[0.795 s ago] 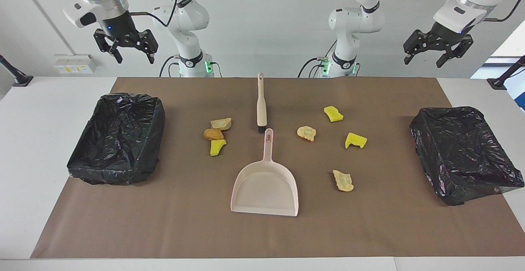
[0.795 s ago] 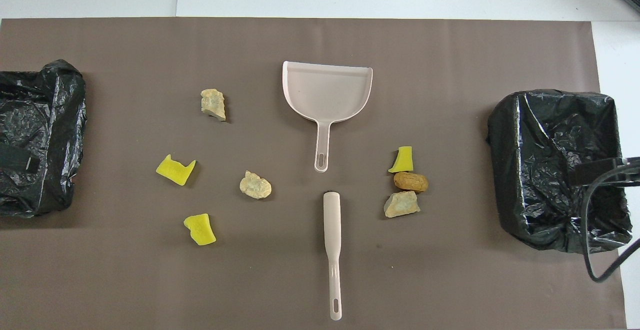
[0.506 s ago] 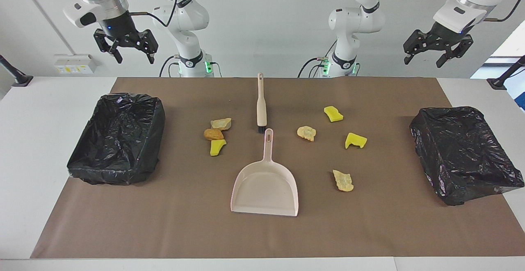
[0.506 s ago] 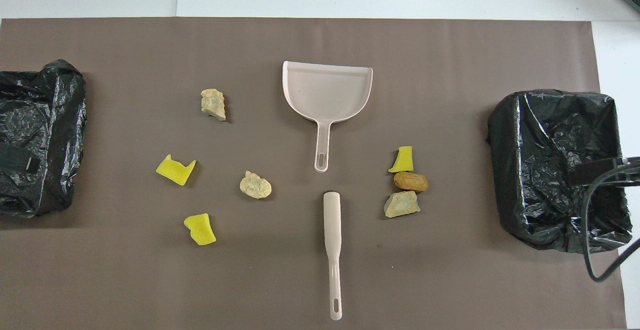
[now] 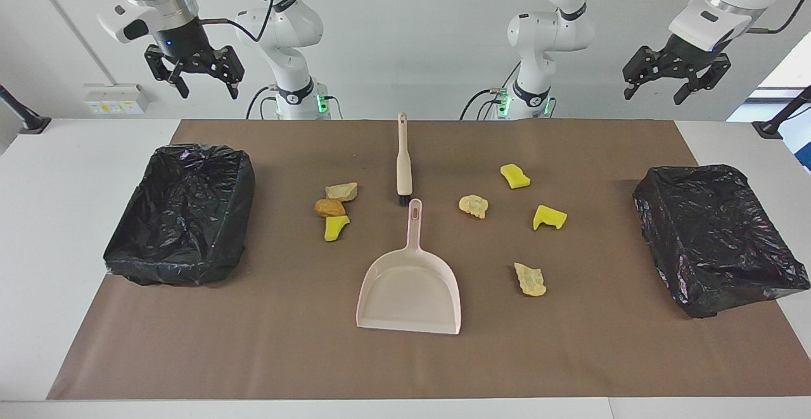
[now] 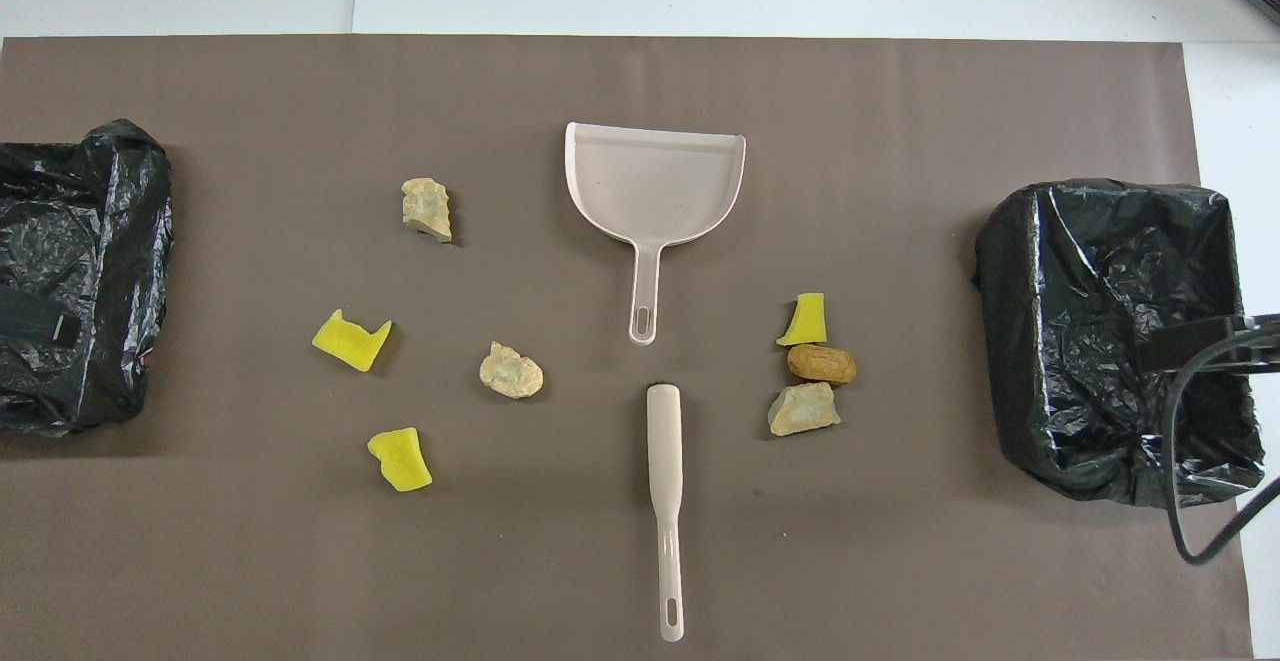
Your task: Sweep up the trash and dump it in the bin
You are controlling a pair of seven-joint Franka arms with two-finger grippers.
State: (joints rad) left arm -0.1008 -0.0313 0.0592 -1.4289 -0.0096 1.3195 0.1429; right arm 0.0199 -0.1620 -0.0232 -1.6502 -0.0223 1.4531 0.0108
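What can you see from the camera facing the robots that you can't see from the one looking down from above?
Only the facing view shows the two robot arms, waiting raised: the left gripper and the right gripper, both open. It also shows both bins whole.

Only the overhead view shows a black cable hanging over one bin, and it cuts the other bin off at its edge.

Both show the dustpan, the brush, the seven trash pieces such as the orange-brown one, the brown mat and the black-lined bins.

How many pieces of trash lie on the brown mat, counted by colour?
Bright yellow chunks: 3
Pale yellow chunks: 3
Orange-brown chunk: 1
Total: 7
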